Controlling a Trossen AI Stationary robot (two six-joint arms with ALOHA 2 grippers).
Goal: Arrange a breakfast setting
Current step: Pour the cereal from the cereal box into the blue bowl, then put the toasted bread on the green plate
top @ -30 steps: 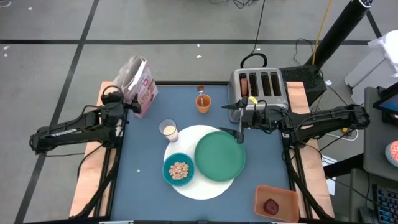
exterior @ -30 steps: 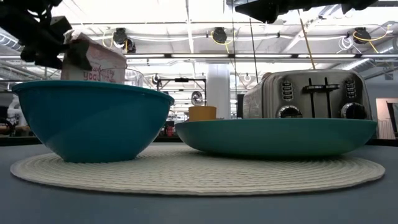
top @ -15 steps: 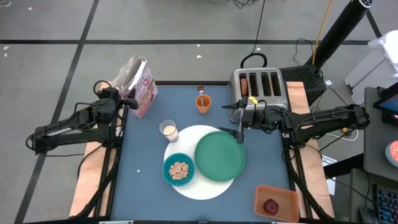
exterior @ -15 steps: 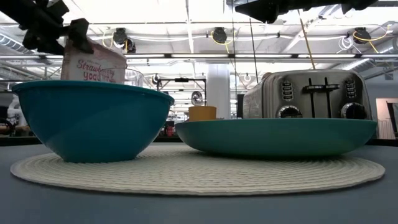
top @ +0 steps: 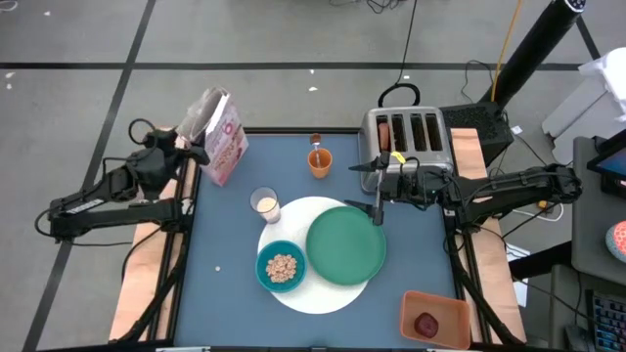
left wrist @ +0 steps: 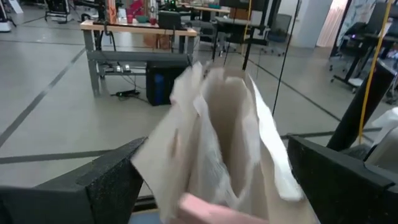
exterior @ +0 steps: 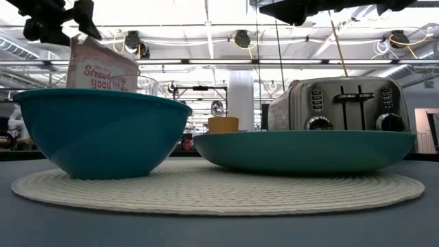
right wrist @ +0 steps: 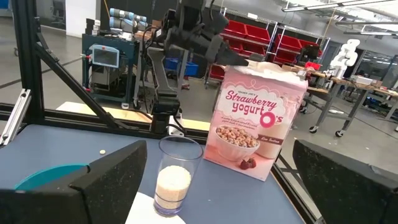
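Where the table's near edge shows in the high view, a dark-red fruit (top: 426, 324) lies in an orange rectangular tray (top: 408, 304) at the near right corner. Just beyond, a round white woven mat (top: 327, 293) carries a small teal bowl (top: 282, 267) filled with pale cereal on its left and a large, empty green plate (top: 345, 244) on its right, the two nearly touching. At the mat's far left rim stands a clear glass of milk (top: 265, 205), just over half full. Over the plate's far right edge hangs the right gripper (top: 378, 186), its jaws spread wide and empty. Farther back, an orange cup (top: 320, 161) stands alone, beside a silver four-slot toaster (top: 406, 136). At the far left corner stands an open pink cereal box (top: 219, 137); the left gripper (top: 188, 148) sits just beside its top, jaws wide, gripping nothing.
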